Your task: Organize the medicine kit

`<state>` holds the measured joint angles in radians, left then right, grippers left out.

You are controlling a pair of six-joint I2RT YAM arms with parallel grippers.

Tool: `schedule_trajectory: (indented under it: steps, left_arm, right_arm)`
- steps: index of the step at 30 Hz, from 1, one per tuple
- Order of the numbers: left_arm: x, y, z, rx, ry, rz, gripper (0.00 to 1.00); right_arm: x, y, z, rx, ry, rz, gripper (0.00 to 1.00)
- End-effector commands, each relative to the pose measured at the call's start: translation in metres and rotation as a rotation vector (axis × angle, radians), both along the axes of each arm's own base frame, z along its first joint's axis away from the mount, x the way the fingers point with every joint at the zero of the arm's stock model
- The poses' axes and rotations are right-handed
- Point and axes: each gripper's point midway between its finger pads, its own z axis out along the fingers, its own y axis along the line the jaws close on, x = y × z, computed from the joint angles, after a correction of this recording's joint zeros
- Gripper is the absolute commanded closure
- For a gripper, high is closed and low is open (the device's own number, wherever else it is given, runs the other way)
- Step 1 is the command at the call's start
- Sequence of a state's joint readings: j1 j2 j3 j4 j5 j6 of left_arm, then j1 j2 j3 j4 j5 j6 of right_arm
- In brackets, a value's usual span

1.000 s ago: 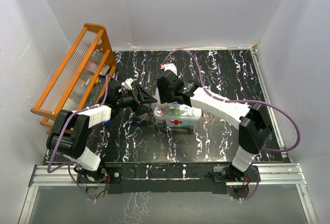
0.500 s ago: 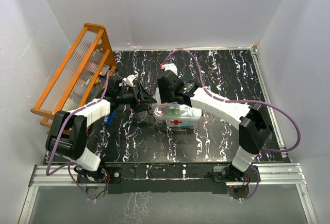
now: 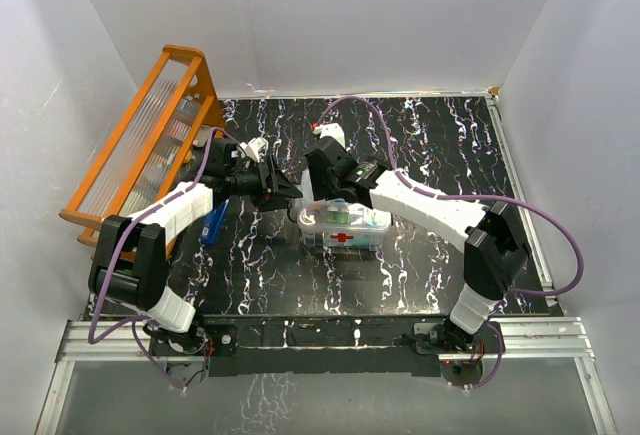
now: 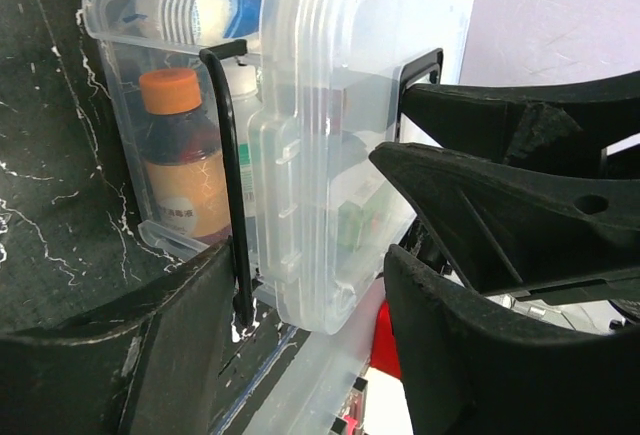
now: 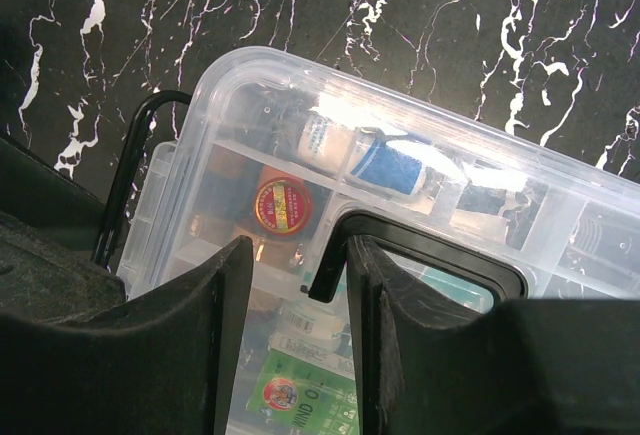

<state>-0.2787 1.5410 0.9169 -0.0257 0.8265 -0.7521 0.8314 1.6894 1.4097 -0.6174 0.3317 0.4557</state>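
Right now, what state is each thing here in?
Medicine kit, upright on the table, bottles inside.
Lid, over the medicine kit; whether seated, unclear.
Left jaws, either side of the lid; grip unclear.
Right jaws, apart around the dark handle.
Orange rack, standing, untouched.

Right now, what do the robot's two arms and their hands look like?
Both the left arm and the right arm alternate white casings with black joints. A purple cable loops along each arm. The left hand and the right hand are matt black, each with two broad, wedge-shaped fingers that taper toward the tip.
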Motion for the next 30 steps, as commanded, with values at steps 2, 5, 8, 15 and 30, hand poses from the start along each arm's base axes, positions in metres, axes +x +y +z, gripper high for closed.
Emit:
schedule_trajectory:
  steps: [2,5,8,15,30]
  left_arm:
    - [-0.0027,-0.0057,0.027,-0.074,-0.039,-0.041,0.46]
    - [-0.0015,-0.006,0.0306,-0.08,-0.046,-0.04,0.49]
    - [-0.0015,-0.0059,0.0307,-0.079,-0.042,-0.038,0.52]
    - [-0.0049,-0.0062,0.0291,-0.09,-0.055,-0.052,0.62]
    - [-0.0093,-0.0117,0.0287,-0.036,-0.092,-0.078,0.76]
  right_arm:
    - [-0.0138,0.0025,-0.0246,-0.02,0.067,0.03,0.61]
    - [-0.0133,0.0029,-0.0248,-0.018,0.065,0.029,0.62]
    - [-0.0132,0.0032,-0.0258,-0.017,0.065,0.03,0.62]
    - [-0.0128,0.0044,-0.0267,-0.014,0.065,0.032,0.63]
    - [-0.0152,0.0052,-0.0339,-0.016,0.084,0.036,0.66]
